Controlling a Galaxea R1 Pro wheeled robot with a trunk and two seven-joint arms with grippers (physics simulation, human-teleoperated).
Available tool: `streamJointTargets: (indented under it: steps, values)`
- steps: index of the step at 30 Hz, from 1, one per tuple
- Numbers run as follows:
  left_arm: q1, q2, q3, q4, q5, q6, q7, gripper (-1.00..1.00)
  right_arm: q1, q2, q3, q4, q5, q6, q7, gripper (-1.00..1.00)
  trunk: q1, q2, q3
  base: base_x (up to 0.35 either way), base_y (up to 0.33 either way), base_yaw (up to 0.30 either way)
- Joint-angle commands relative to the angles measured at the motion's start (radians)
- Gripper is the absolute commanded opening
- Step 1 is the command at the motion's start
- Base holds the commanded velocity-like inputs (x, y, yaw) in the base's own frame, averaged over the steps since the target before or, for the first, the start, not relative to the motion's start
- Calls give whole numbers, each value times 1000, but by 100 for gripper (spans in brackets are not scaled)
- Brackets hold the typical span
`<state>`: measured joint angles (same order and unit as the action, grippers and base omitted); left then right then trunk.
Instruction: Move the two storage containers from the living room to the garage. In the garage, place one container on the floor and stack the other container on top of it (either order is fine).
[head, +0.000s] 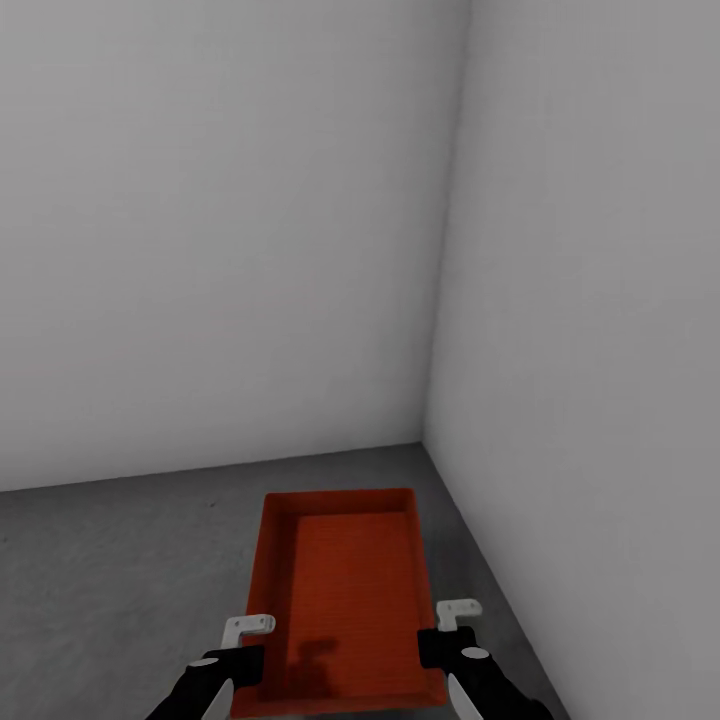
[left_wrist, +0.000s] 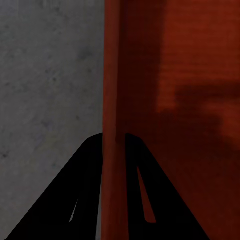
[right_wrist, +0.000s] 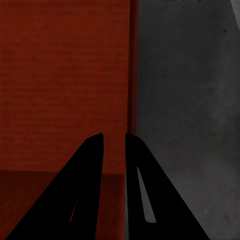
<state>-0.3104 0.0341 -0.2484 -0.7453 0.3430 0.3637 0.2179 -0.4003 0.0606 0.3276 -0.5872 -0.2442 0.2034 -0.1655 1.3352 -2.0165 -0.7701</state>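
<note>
The left claw (left_wrist: 114, 137) is clenched on the left wall of the orange-red storage container (head: 345, 590); the right claw (right_wrist: 114, 136) grips its right wall. The head view adds the setting: the container above grey floor (head: 120, 560), near a wall corner (head: 430, 400).

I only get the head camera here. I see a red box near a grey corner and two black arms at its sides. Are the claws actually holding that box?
Observer: Yes. In the left wrist view the left claw straddles the side wall of the storage container, one finger inside and one outside.
Operator: And the other side?
Observer: The right claw pinches the opposite wall in the same way.
Operator: Anything inside the box?
Observer: Both wrist views show a bare ribbed bottom, with only shadow on it.
Operator: What is under it?
Observer: Rough, speckled grey floor lies right beside the wall.
</note>
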Motion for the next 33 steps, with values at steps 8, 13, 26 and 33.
streamJointTargets:
  steps: [8,13,26,33]
  values:
    - [-1,1,-8,-38,23,0,10,-100,0,-1,8,0,-20,4,-5,-100,0,0,-1,287,0,0]
    - [-1,1,-8,-38,24,0,10,-100,0,-1,8,0,-20,4,-5,-100,0,0,-1,162,0,0]
    - [-1,1,-8,-39,24,0,10,-100,0,-1,8,0,-20,4,-5,-100,0,0,-1,15,0,0]
    - [-1,1,-8,-38,24,0,10,-100,0,-1,8,0,-20,4,-5,-100,0,0,-1,0,0,0]
